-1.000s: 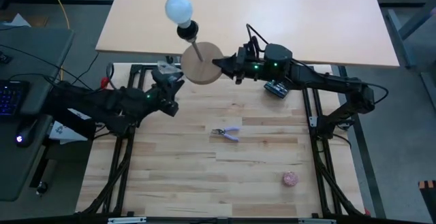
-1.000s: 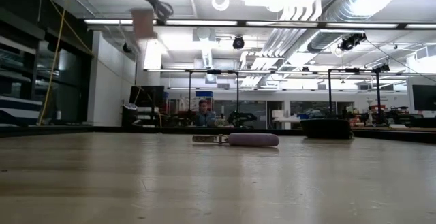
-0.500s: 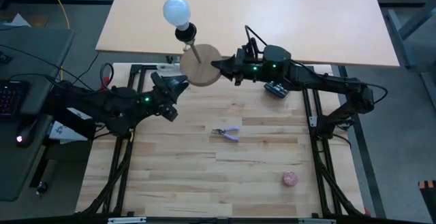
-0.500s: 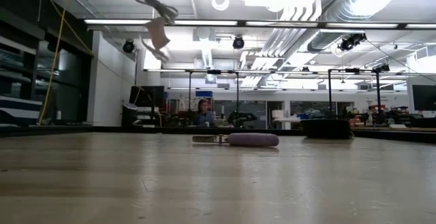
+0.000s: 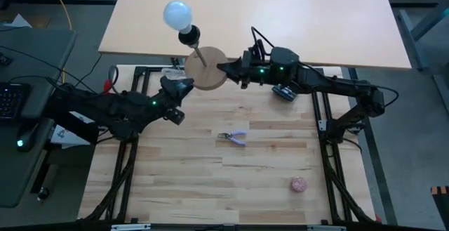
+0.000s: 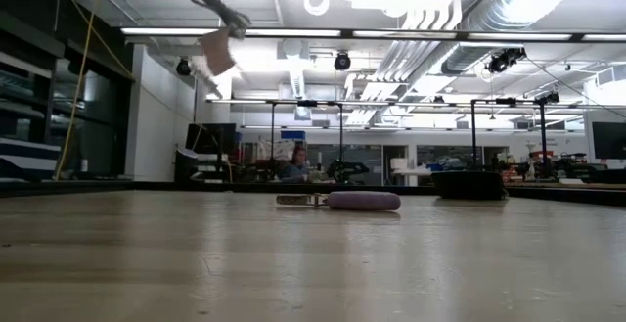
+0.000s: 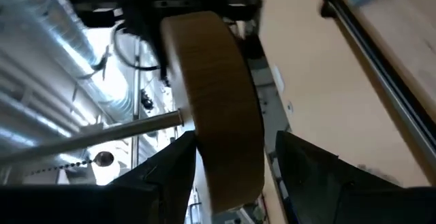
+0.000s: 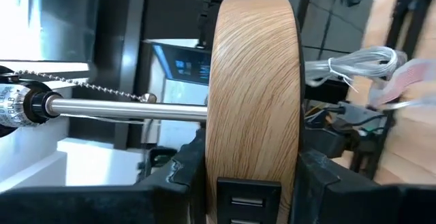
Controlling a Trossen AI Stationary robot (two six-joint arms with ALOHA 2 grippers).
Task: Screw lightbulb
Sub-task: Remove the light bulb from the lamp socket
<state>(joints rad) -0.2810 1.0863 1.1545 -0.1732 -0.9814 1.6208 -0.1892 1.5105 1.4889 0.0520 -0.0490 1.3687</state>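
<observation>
The small white frosted pear-shaped lightbulb point(image 5: 177, 14) is seated in a black socket point(image 5: 190, 34) at the end of a thin metal stem point(image 8: 129, 108), which rises from a round wooden disc base point(image 5: 208, 67). The whole lamp is held up in the air and tilted, so the bulb hangs over the pale worktop point(image 5: 330, 27) beyond the slatted wooden one.

The bulb is probably light, hollow and brittle, with a smooth, slippery head. I judge it best taken gently around the widest part of the head, with light pressure and turned about its own axis; the short screw base is hidden inside the socket.

The right hand point(image 5: 226, 67) is closed on the rim of the wooden disc, its fingers point(image 8: 177, 176) pressing on either face, as the right wrist view shows. The left hand point(image 5: 179, 90) is just beside the disc on the opposite side, fingers point(image 7: 170, 173) parted and straddling the disc edge in the left wrist view; I cannot tell whether they touch it. The bulb lies well apart from both hands, at the far end of the stem, up and to the left of the left hand in the high view.
</observation>
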